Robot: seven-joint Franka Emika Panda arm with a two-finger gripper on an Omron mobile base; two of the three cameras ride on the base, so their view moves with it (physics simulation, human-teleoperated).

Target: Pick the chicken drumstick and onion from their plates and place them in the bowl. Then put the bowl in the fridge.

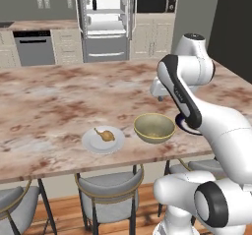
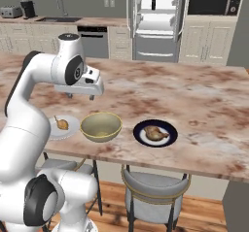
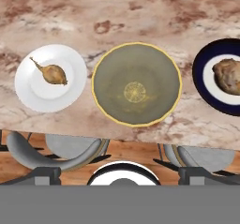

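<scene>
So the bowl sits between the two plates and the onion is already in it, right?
Not quite. The bowl does sit between the white plate and the dark-rimmed plate, but the hand view shows it empty; both foods still lie on their plates.

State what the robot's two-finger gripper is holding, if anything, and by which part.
Nothing is held: the gripper hangs above the olive-tan bowl, its fingers wide apart.

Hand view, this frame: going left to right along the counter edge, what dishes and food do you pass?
White plate holding the tapered golden-brown piece → empty olive bowl → dark blue-rimmed plate holding the rounder brown piece, cut off at the right edge.
</scene>
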